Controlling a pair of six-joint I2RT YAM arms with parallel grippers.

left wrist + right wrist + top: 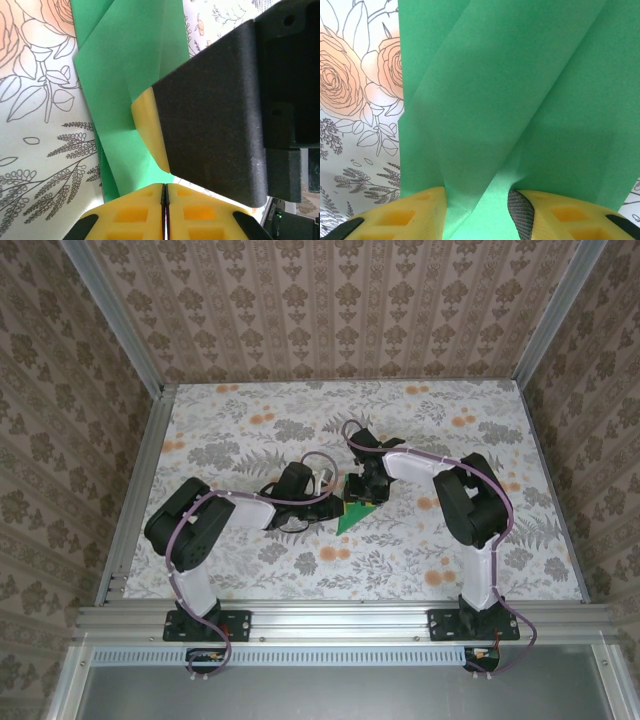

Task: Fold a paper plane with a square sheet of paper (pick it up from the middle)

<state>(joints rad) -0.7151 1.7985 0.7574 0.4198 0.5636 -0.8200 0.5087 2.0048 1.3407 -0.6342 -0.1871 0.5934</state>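
Mid-table, the half-folded green sheet (356, 519) lies between both arms, left gripper (164, 194) closed at its edge, right gripper (477, 206) parted astride a raised fold, which probably needs creasing flat next.

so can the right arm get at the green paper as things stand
Probably yes: the right gripper is right at the green paper, jaws apart with a raised fold between its fingers. The left gripper, shut at the paper's edge, sits close but doesn't look to block it.
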